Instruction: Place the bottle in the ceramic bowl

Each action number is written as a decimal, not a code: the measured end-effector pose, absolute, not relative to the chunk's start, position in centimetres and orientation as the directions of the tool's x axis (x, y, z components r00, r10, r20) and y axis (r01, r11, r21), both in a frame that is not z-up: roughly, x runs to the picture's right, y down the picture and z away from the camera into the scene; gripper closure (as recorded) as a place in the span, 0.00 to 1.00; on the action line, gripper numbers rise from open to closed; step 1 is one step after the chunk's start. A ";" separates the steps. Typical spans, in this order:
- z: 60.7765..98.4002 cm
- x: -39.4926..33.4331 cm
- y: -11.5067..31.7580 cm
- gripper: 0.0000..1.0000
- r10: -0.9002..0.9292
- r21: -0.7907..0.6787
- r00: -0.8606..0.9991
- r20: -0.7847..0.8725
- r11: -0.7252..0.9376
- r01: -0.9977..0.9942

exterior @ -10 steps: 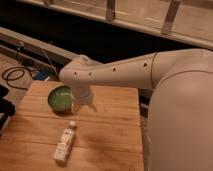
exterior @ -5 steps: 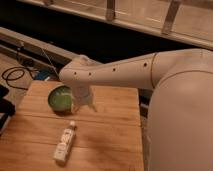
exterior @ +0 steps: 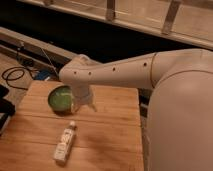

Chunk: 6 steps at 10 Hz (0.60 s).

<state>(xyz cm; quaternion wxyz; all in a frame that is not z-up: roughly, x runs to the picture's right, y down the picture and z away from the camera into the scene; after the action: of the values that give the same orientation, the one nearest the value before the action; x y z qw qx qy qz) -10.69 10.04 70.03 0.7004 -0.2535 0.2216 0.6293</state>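
Note:
The bottle (exterior: 65, 143), slim and white with a white cap and a pale label, lies on its side on the wooden table (exterior: 112, 137), cap pointing away from me. The green ceramic bowl (exterior: 59, 99) sits at the table's far left with nothing in it. My gripper (exterior: 83, 106) hangs from the white arm just right of the bowl, overlapping its right rim. It is above and behind the bottle. Its fingers stand open with nothing between them.
My white arm (exterior: 130, 72) reaches in from the right and covers the right side of the view. Black cables (exterior: 14, 76) lie on the floor at the left, and a dark object (exterior: 5, 107) sits by the table's left edge. A rail runs behind.

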 end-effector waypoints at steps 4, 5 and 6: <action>68.6 -19.1 9.5 0.35 0.764 -0.199 0.283 -0.580 0.204 -0.959; 68.2 -21.4 10.1 0.35 0.758 -0.225 0.318 -0.570 0.229 -0.947; 67.7 -24.1 11.2 0.35 0.750 -0.240 0.348 -0.562 0.255 -0.937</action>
<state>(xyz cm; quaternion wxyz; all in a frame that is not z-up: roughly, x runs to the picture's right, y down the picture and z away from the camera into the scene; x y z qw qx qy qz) -24.11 11.16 67.66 0.7737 -0.2748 0.1697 0.5450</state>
